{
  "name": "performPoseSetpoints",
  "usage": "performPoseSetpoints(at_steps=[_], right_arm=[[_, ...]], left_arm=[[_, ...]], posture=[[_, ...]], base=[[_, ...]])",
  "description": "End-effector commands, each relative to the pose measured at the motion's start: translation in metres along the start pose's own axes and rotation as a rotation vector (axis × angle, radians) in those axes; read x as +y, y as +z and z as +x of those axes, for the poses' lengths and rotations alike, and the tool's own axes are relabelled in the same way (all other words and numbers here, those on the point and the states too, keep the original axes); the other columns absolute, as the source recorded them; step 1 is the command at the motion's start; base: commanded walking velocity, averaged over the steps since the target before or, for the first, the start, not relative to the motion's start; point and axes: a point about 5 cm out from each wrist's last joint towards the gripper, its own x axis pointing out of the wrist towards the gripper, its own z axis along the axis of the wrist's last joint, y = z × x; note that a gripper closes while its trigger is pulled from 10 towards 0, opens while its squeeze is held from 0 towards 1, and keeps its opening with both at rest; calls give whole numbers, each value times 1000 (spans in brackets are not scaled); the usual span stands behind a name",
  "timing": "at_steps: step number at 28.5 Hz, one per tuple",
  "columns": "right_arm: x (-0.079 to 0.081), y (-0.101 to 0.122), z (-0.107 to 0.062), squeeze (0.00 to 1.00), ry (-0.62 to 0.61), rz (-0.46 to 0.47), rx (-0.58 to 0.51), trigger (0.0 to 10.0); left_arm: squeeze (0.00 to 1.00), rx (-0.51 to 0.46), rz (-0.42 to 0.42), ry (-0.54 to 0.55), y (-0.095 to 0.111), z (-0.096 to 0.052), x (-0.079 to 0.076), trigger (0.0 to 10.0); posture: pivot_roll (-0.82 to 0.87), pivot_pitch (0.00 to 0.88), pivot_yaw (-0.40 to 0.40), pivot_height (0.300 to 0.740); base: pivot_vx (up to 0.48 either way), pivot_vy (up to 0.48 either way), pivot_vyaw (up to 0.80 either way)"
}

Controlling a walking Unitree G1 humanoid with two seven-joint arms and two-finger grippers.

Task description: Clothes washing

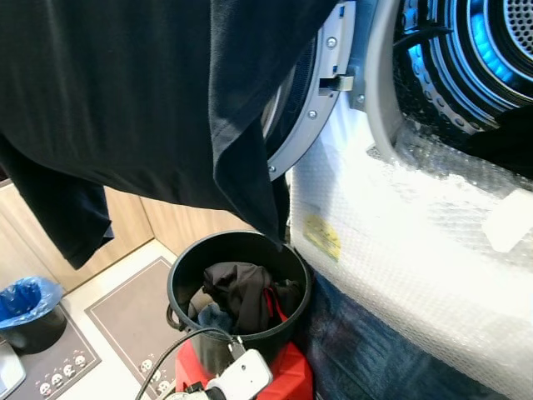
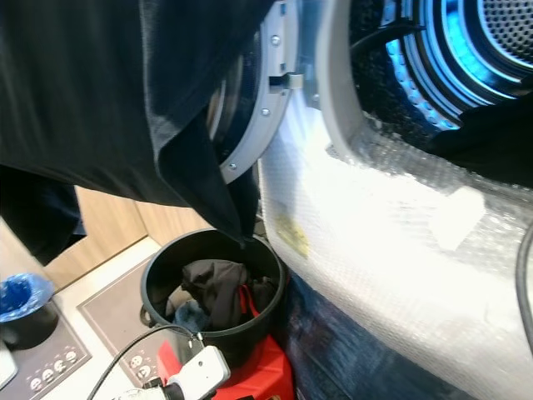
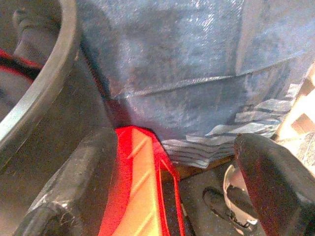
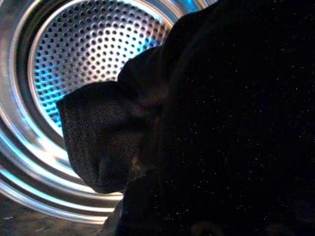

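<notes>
Mid-load | black T-shirt [image 1: 125, 100] hanging at 11 o'clock, in front of open door | right claw state: cannot tell | left claw [image 3: 172, 177] spread, empty | black bucket [image 1: 179, 279] at 6 o'clock still holding clothes [image 1: 241, 296]

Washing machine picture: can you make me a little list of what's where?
washer: white washing machine wrapped in bubble wrap, round door open, blue-lit steel drum
held up: large black cloth garment, hanging across the view above the bucket
bucket: round black plastic bucket on a red stand, dark clothes inside
left hand: open, low beside the bucket
right hand: at the drum, behind dark mesh fabric
</notes>
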Motion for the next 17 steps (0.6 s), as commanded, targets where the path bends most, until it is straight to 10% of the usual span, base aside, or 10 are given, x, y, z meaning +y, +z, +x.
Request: performPoseSetpoints(at_steps=[1,8,9,17], right_arm=[[8,6,-3,0,1,-37,-16,10000],[35,-23,-10,0,67,-114,95,10000],[37,-25,-10,1000,77,-131,106,10000],[39,-37,-13,1000,119,-222,181,10000]], left_arm=[[0,-1,5,11,3,-2,1,10000],[0,2,15,22,4,-4,3,10000],[0,2,16,25,4,-4,4,10000],[0,18,26,30,3,-8,7,10000]], posture=[[-197,0,-36,740],[-183,0,-33,740],[-180,0,-31,740],[-174,0,-22,740]], base=[[0,0,0],[0,0,0],[0,0,0],[0,0,0]])
